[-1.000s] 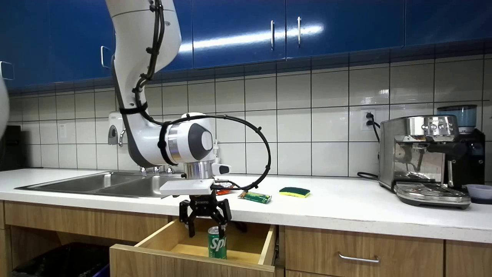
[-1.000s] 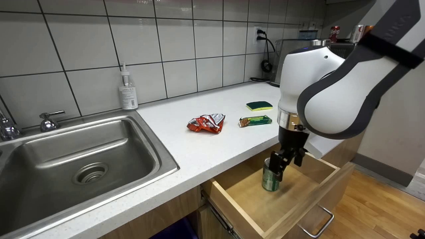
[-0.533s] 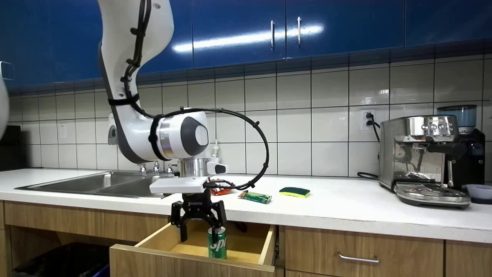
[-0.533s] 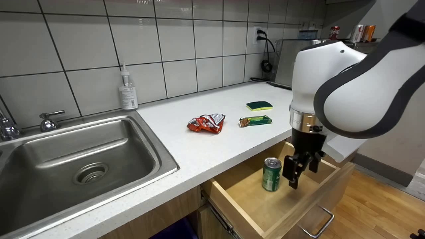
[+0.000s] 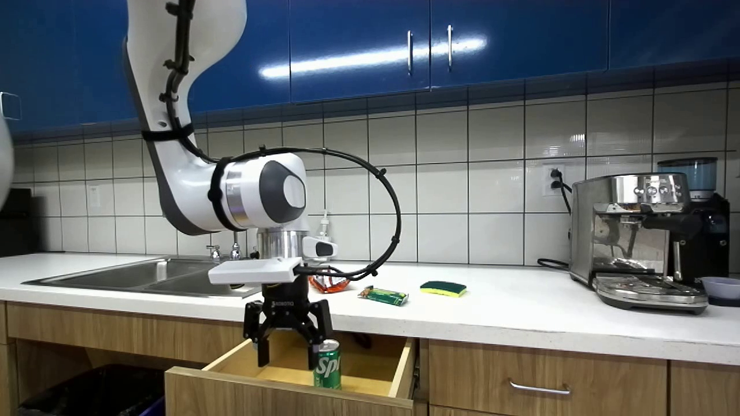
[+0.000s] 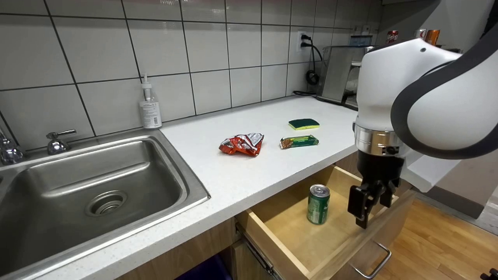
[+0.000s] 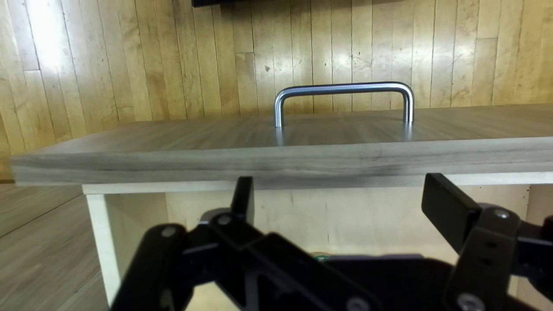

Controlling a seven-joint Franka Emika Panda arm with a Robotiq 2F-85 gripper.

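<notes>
The white countertop (image 6: 233, 179) is stretching above the drawer (image 5: 243, 398), which is jutting out. Near the drawer's front the gripper (image 5: 288, 360) is hovering, its jaws standing released and wide apart. Inside the drawer the green can (image 6: 318, 204) is standing upright, apart from the gripper. On the countertop a green-wrapped bar (image 6: 299, 142) is lying.

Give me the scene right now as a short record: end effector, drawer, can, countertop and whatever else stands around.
End effector: open, holding nothing, over the drawer near its front panel
Drawer: pulled open, metal handle on the front
Green can: upright inside the drawer, apart from the end effector
Countertop: red crumpled packet, green-wrapped bar, green-and-yellow sponge
Sink: set into the countertop
Also standing: pump bottle behind the sink; coffee machine on the countertop
</notes>
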